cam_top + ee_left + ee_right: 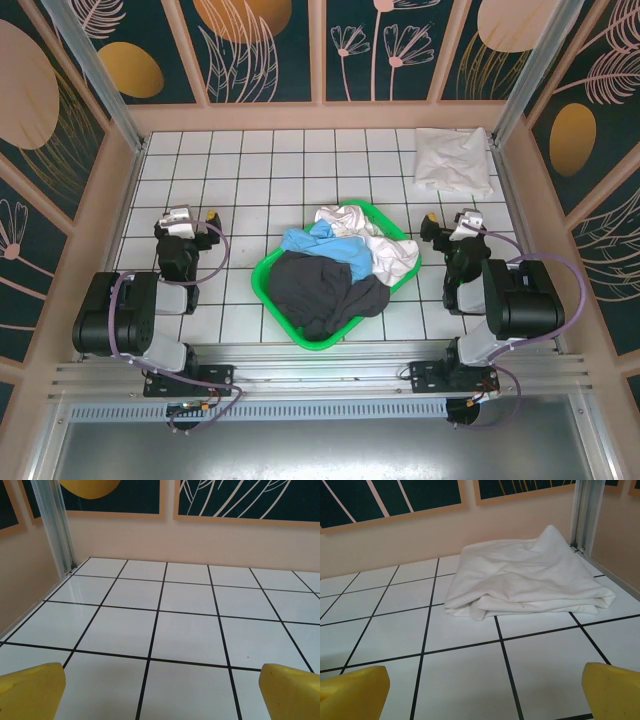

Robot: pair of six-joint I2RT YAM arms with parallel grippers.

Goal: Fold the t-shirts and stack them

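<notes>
Centrally, green basket [322, 345] holds crumpled t-shirts [325, 285]; left pincer [160, 690], right pincer [485, 692] both wide.

Bright, even overhead light casts soft shadows, with faint sheen on the white tiled table [190, 630]; all views sharp.

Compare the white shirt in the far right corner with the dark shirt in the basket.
The white t-shirt lies loosely folded on the table; the dark t-shirt is crumpled in the green basket. The white t-shirt lies alone; the dark t-shirt is heaped with other shirts. Neither is held.
</notes>
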